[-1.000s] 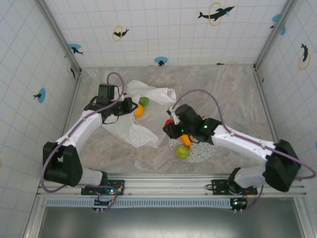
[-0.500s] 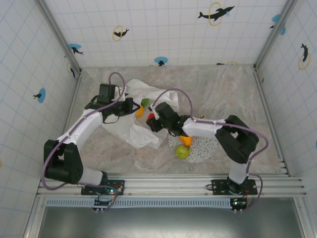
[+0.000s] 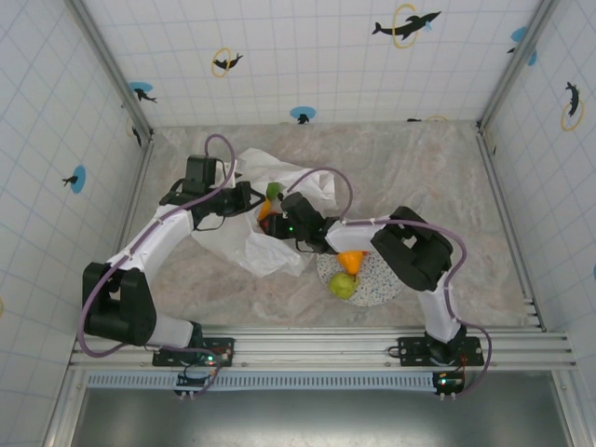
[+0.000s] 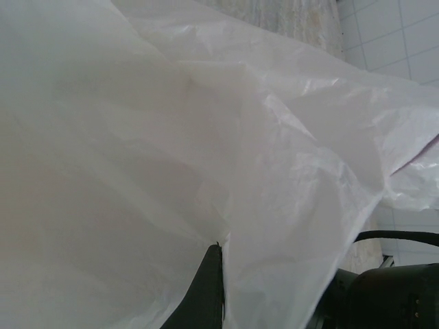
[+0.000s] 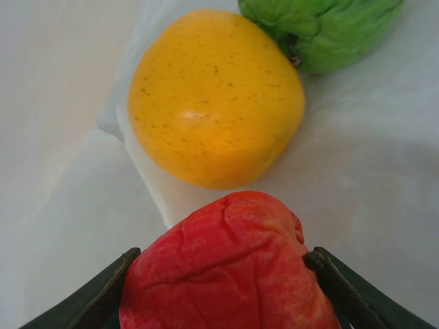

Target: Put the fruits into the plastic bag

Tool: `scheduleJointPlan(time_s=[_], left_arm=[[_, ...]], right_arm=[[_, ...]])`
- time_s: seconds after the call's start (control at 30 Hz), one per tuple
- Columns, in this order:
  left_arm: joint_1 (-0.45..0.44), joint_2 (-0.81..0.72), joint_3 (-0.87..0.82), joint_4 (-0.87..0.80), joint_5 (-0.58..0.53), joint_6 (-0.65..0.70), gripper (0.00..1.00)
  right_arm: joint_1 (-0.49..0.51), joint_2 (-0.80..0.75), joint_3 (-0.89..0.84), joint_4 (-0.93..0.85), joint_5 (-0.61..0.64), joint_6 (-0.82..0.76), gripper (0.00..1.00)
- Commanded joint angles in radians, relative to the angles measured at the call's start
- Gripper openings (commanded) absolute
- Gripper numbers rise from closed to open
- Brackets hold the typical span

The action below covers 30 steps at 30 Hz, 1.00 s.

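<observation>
Fruits lie in two groups, with one more in the air between them. The red fruit (image 5: 226,271), wrinkled and glossy, is clamped crosswise in the right gripper (image 3: 278,224), one dark finger (image 5: 103,295) pressed to each flank. Its lower part runs off the right wrist view, so its long axis cannot be told. It hangs over the plastic bag (image 3: 264,244), at the side facing the plate (image 3: 384,284). Just beyond it, resting on the white film, sits the yellow fruit (image 5: 216,96), blocky and speckled. From above its longer side runs from the near left up to the far right. Touching its far end is the green fruit (image 5: 322,31), whose dark stem end points back at the yellow one. The bag is spread crumpled on the table (image 3: 438,177), its length running from far to near and its open side turned to the right. The left gripper (image 3: 247,199) is at the bag's far left edge. In the left wrist view the film gathers to a crease at the tip of one dark finger (image 4: 208,288). The other finger is hidden behind the film, so whether it clamps cannot be told. On the plate an orange piece (image 3: 351,262) lies just beside a green round fruit (image 3: 344,286).
</observation>
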Motion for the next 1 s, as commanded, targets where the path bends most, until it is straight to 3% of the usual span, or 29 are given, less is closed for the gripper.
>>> scheduleJointPlan(time_s=[0.0,0.37,0.83,0.97], left_arm=[[0.004,0.015,0.028,0.022,0.017,-0.002,0.00],[0.004,0.021,0.018,0.032,0.018,0.003,0.00],[0.004,0.018,0.010,0.034,0.015,0.014,0.00],[0.004,0.019,0.008,0.036,0.013,0.015,0.00]], right_arm=[[-0.005,0.036,0.053,0.086,-0.098,0.113,0.64],[-0.040,0.027,0.060,0.075,-0.205,0.139,0.84],[-0.048,-0.063,0.000,-0.123,-0.222,0.017,0.87],[-0.040,-0.037,0.010,-0.098,-0.266,0.029,0.76]])
